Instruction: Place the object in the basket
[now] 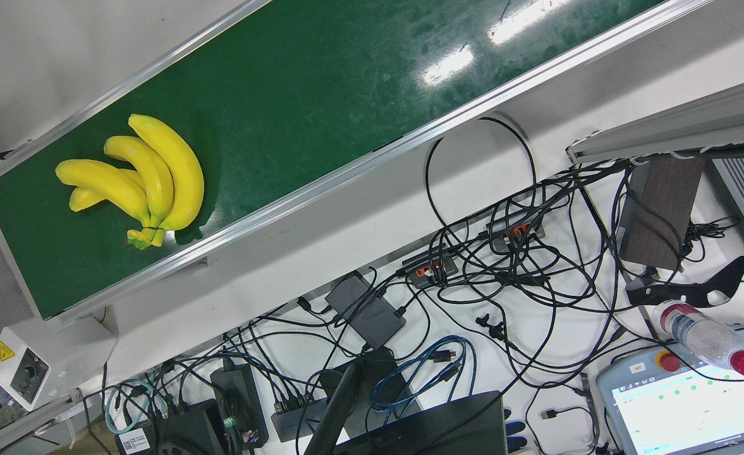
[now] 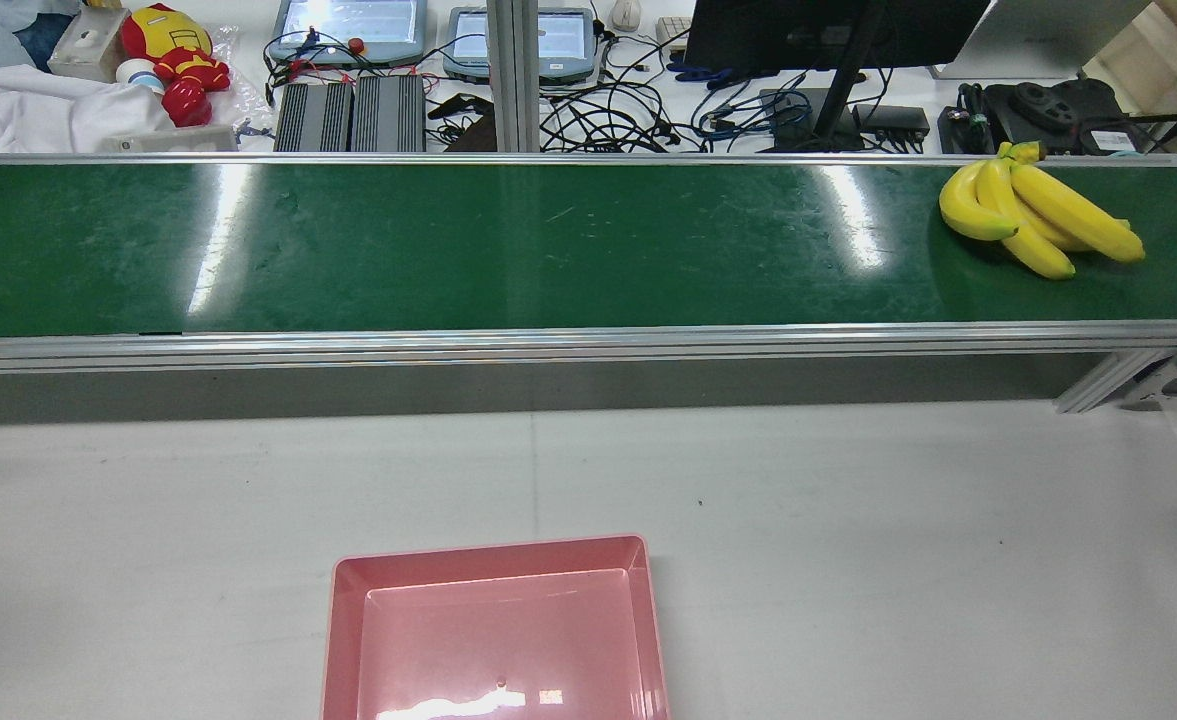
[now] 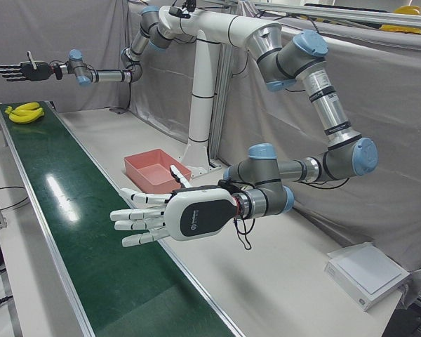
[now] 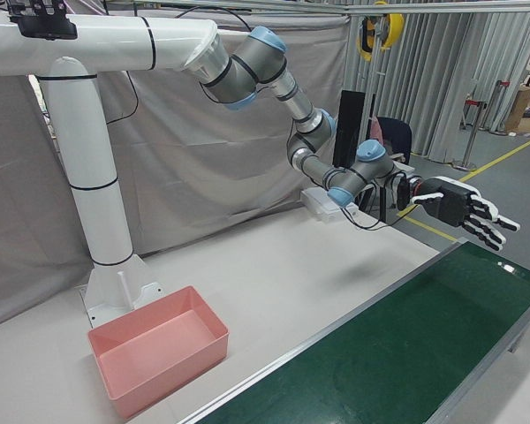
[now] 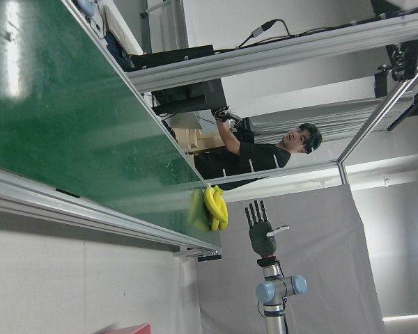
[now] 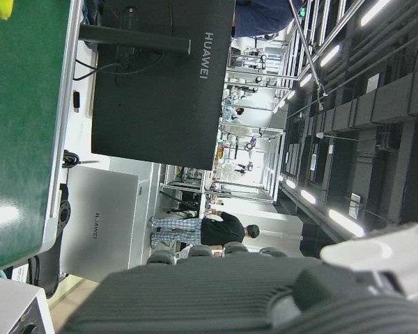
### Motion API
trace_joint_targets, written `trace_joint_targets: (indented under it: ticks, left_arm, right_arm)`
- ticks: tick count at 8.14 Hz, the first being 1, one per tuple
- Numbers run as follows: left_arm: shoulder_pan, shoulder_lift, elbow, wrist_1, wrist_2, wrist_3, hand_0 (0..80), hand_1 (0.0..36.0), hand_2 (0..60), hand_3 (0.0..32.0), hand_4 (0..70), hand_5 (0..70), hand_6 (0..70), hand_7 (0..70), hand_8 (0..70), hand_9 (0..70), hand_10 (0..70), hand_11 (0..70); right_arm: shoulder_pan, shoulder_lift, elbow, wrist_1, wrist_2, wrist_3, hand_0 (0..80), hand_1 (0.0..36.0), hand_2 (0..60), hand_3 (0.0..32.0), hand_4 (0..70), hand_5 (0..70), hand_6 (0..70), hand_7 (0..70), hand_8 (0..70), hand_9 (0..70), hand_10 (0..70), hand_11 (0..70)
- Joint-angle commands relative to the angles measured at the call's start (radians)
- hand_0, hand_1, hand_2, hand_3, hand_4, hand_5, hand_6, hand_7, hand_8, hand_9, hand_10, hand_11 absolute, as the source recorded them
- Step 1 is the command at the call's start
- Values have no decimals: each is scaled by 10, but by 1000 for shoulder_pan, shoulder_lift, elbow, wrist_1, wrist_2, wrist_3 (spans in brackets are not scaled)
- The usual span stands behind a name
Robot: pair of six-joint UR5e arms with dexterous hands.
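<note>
The banana bunch point(image 2: 1038, 215) lies at the conveyor belt's point(image 2: 508, 245) far right end. Your right hand point(image 3: 17, 71) hovers above, spread, empty. Likely light, smooth, curved: grip across the middle.

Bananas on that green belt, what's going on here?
Nothing is being handled yet. The bananas lie on the belt near one end, untouched. The pink basket sits empty on the white table beside the belt. Both robot arms are held out over the belt with nothing in them: the white hand has its fingers spread, and the black hand hovers open, up above the bananas' end of the belt. A person stands beyond the belt.
</note>
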Motion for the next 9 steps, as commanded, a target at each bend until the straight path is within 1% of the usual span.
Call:
trace_joint_targets:
  ticks: [1,2,3,4,5,6,7,8,9]
  left_arm:
    - [103,-80,54,29,-12,48,550,153,10,96,136,217,29,69,111,109,47,87]
    - [103,-79,55,29,-18,47,546,149,11,84,145,218,33,72,117,114,45,83]
    - [103,-90,51,42,-16,42,551,149,0,100,139,216,32,71,115,113,42,79]
    - [104,-102,51,57,-16,45,552,151,0,106,133,217,28,69,113,110,41,78]
    - [104,-114,51,66,-16,43,548,148,0,120,124,219,22,68,108,103,42,79]
    - [103,-128,48,66,-13,36,527,122,0,156,86,221,18,63,105,99,39,73]
    - [103,-143,42,66,-12,24,490,73,0,202,31,217,14,57,107,96,25,48]
    - [103,-144,41,66,-12,13,487,48,0,212,17,213,15,55,111,97,20,39]
    - [103,-141,41,66,-12,-1,496,70,0,214,14,210,13,57,110,95,19,40]
  right_arm:
    - [0,0,0,1,0,0,0,0,0,0,0,0,0,0,0,0,0,0]
    - [0,0,-2,-1,0,0,0,0,0,0,0,0,0,0,0,0,0,0]
    - [0,0,0,-1,0,0,0,0,0,0,0,0,0,0,0,0,0,0]
    - [0,2,0,-1,0,0,0,0,0,0,0,0,0,0,0,0,0,0]
    - [0,0,0,-1,0,0,0,0,0,0,0,0,0,0,0,0,0,0]
    - [0,2,2,-1,0,0,0,0,0,0,0,0,0,0,0,0,0,0]
    - [0,0,2,-1,0,2,0,0,0,0,0,0,0,0,0,0,0,0]
    - [1,0,2,-1,0,2,0,0,0,0,0,0,0,0,0,0,0,0]
    - [0,2,2,1,0,0,0,0,0,0,0,0,0,0,0,0,0,0]
